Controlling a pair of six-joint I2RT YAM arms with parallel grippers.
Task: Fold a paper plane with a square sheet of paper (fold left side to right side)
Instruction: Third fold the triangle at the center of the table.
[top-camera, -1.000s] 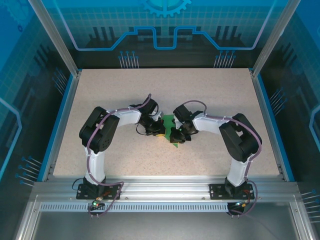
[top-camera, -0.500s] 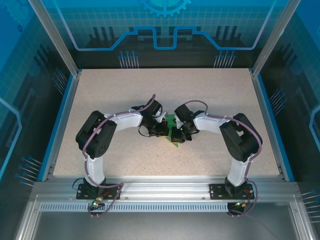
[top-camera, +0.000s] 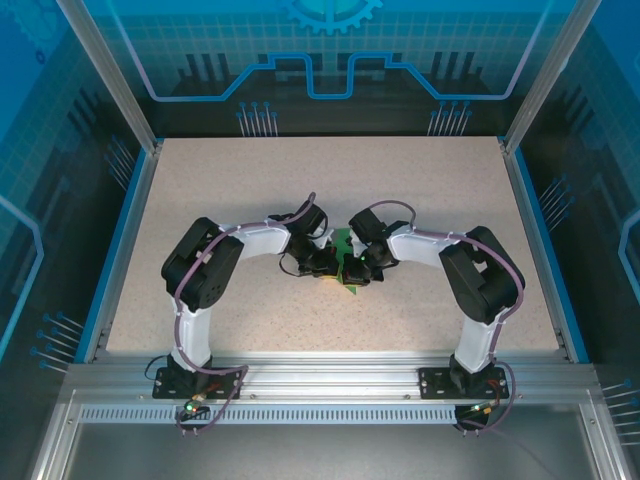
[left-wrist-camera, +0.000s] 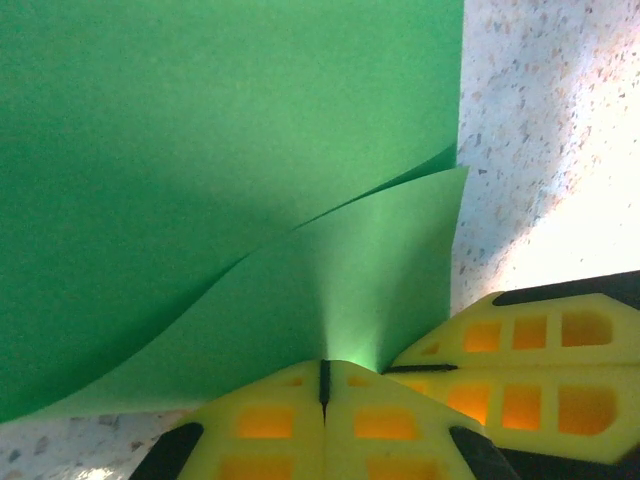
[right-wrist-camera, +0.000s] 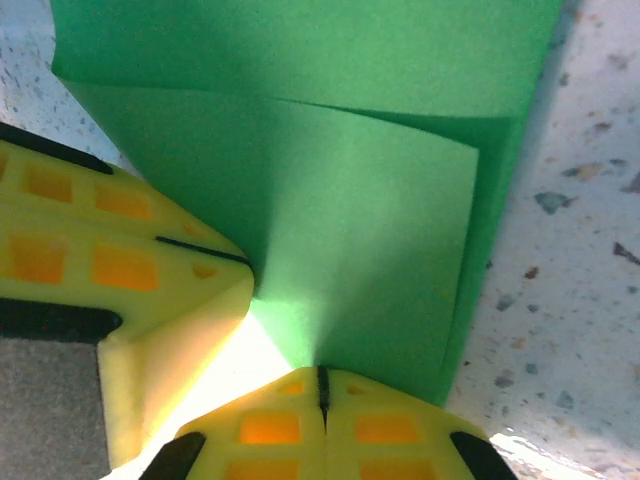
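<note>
— Where's the thin bright green paper sheet (left-wrist-camera: 200, 150)?
— Middle of the speckled beige desk (top-camera: 400, 190), partly folded.
— Left end effector (left-wrist-camera: 323, 375), right end effector (right-wrist-camera: 322, 385)?
— Both pinched tight onto its edge.

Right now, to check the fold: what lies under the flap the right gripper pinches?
Another layer of the same paper, peeking out past the flap, on the table. Whatever lies beneath the paper is covered.

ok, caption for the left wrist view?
Left arm's fingers pinch the folded green paper; right arm's fingers alongside, above speckled table.
</note>
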